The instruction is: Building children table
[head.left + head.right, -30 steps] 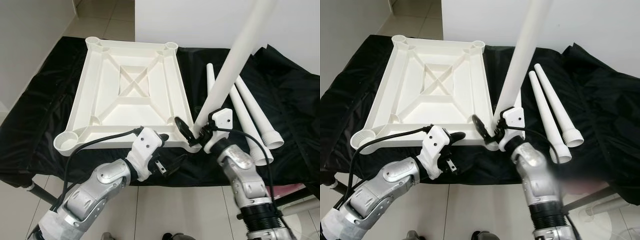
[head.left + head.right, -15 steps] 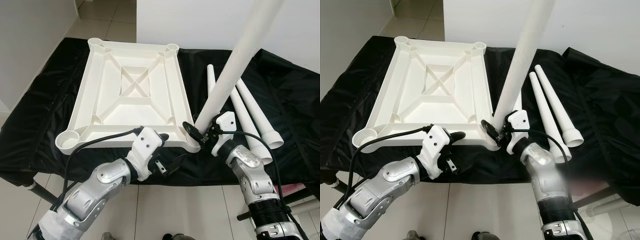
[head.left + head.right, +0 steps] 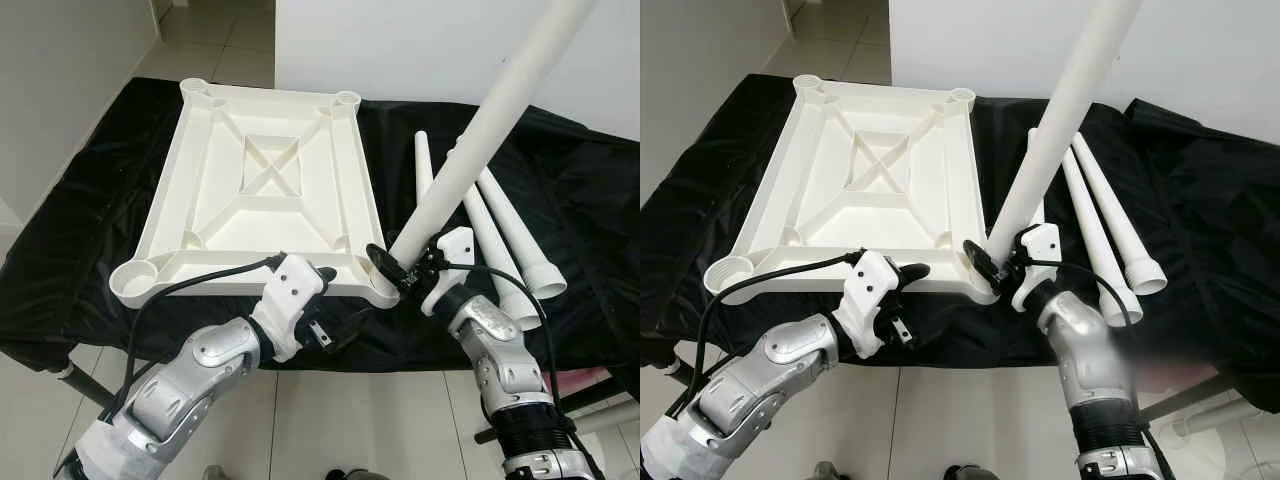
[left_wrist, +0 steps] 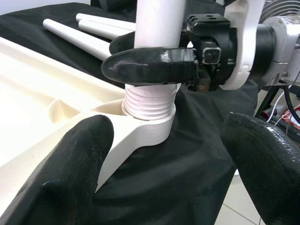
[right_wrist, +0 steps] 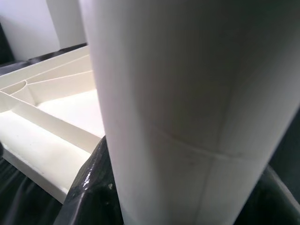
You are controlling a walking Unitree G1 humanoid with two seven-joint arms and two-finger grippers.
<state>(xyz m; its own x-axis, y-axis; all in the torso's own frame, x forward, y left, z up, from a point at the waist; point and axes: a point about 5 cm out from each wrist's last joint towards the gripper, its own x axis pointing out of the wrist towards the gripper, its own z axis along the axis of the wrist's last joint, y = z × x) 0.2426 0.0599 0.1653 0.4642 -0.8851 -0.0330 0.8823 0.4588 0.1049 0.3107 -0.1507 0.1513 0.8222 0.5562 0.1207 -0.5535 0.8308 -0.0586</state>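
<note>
The white tabletop (image 3: pixel 262 190) lies upside down on a black cloth. A long white leg (image 3: pixel 480 130) leans up and to the right from the near right corner socket (image 4: pixel 140 131). Its threaded end (image 4: pixel 149 102) sits in that socket. My right gripper (image 3: pixel 400 268) is shut on the leg just above the thread, one black finger (image 4: pixel 150 65) wrapping the front. My left gripper (image 3: pixel 338 300) hangs open at the tabletop's front edge, a little left of that corner, holding nothing.
Three loose white legs (image 3: pixel 510 225) lie side by side on the cloth, right of the tabletop. The other corner sockets, near left (image 3: pixel 132 278) and far (image 3: pixel 346 98), stand empty. The cloth's front edge (image 3: pixel 200 350) drops to tiled floor; a white wall is behind.
The held leg's top has swung further right, so it leans more. My right gripper has slid a little right and lower, close to the corner socket. The left arm has stayed put.
</note>
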